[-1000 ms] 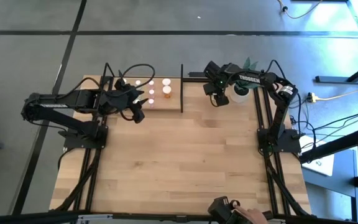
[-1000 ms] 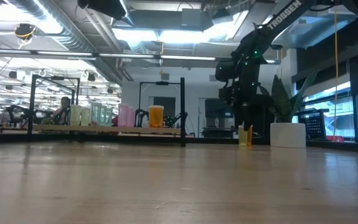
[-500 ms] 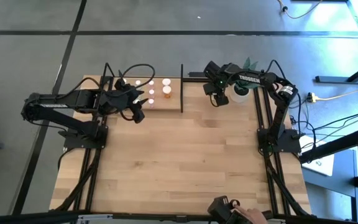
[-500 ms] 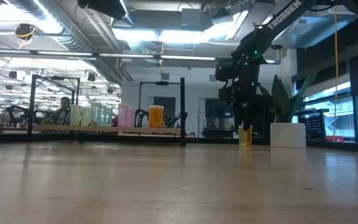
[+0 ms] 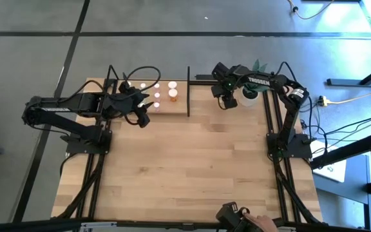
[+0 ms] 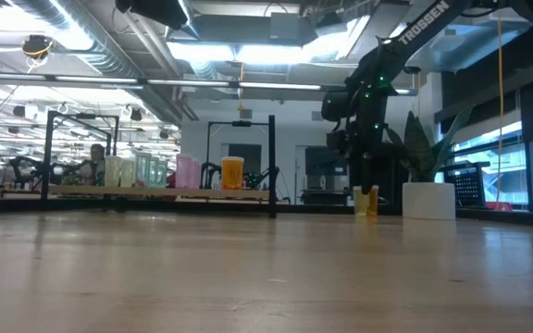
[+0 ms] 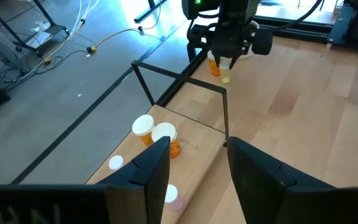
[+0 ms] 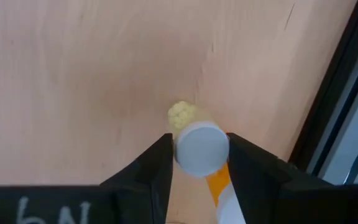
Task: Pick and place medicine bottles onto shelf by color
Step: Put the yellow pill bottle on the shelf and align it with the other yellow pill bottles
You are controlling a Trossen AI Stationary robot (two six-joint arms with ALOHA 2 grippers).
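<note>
My right gripper (image 5: 227, 102) is at the table's far right, beside the white plant pot, shut on a pale yellow-green bottle with a white cap (image 8: 202, 149). The bottle also shows in the left wrist view (image 7: 225, 74) and the low view (image 6: 363, 201). An orange bottle (image 8: 219, 182) stands close beside it. The shelf (image 5: 163, 111) at the far left carries orange (image 5: 172, 95) and pink (image 5: 156, 96) bottles; green ones show in the low view (image 6: 128, 171). My left gripper (image 7: 197, 180) is open and empty over the shelf's near edge. My right gripper pinches the bottle's white cap (image 8: 185, 155) between its two fingers, one on each side. The fingers come from above, pointing down. The bottle hangs upright below them, its base at or just above the tabletop; which, I cannot tell.
The white plant pot (image 5: 247, 96) stands just to the right of my right gripper. The shelf's upright black end bar (image 5: 188, 90) rises between the shelf and my right gripper. The wide tabletop (image 5: 192, 167) lies toward the near edge. A person's hand (image 5: 257, 222) shows at the near edge.
</note>
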